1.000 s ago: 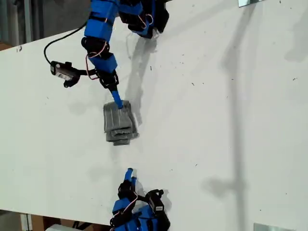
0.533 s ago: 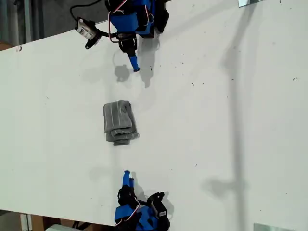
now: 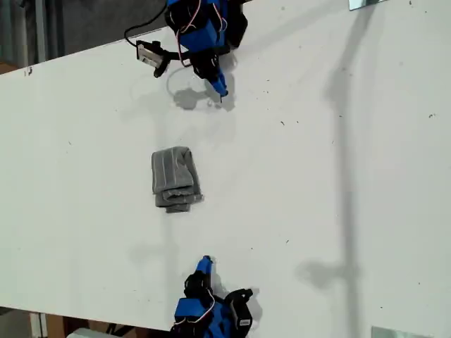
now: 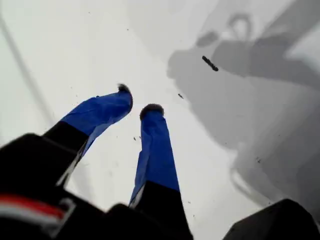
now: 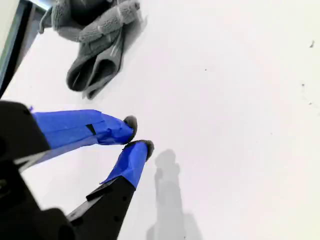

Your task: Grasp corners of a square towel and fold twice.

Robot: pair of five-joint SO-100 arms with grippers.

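Observation:
The grey striped towel (image 3: 175, 179) lies folded into a small, thick bundle on the white table (image 3: 338, 176), with its layered edges toward the near side of the exterior view. None of its corners can be told apart in the bundle. My first gripper (image 3: 220, 88) is drawn back near the table's far edge, well away from the towel, and its blue fingers (image 4: 155, 145) are shut on nothing over bare table. My second gripper (image 3: 205, 264) sits near the front edge, also shut and empty. The second wrist view shows the towel (image 5: 97, 45) some way ahead of that gripper (image 5: 138, 134).
A black cable with a small camera module (image 3: 151, 55) hangs beside the first arm's base (image 3: 204, 21) at the top of the exterior view. The arm and cable throw shadows (image 4: 250, 60) on the table. The second arm's base (image 3: 211, 317) is at the bottom edge.
My first gripper has let go of the towel and pulled back to the far edge. My second gripper has shifted slightly toward the exterior view's right. The towel has stayed still.

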